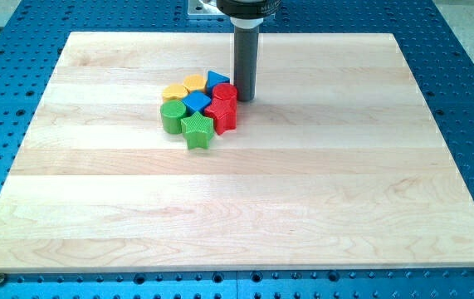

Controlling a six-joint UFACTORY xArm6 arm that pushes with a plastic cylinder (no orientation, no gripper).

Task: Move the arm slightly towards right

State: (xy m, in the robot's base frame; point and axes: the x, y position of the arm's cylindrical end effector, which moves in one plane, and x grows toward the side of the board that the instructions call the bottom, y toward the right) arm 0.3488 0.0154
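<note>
1. Starting at the view's left, a tight cluster of blocks sits on the wooden bench (303, 216): a green cylinder (171, 117) at the left edge, a yellow block (174, 91) and a second yellow block (195, 83) behind it, and a green star (197, 130) at the front.
2. Moving rightward through the cluster, a blue block (197, 102) lies in the middle, a blue triangular block (217, 80) sits at the back, and a red cylinder (225, 94) and a red star (221, 115) form the right edge.
3. Standing just right of the red cylinder, and near the blue triangular block, is the arm's dark rod; the tip (245, 100) looks to be touching or almost touching the red cylinder, though I cannot tell which.
4. There is no end effector to speak of, only that plain rod, so nothing spreads, presses or pinches.
5. To do the step well, I would judge a short, slow slide towards the view's right is all that is wanted; that way lies bare wood, so the tip should part from the cluster without dragging any block.
6. Keeping the move small matters, since the task says slightly.
7. No brand, label or writing can be read anywhere.
</note>
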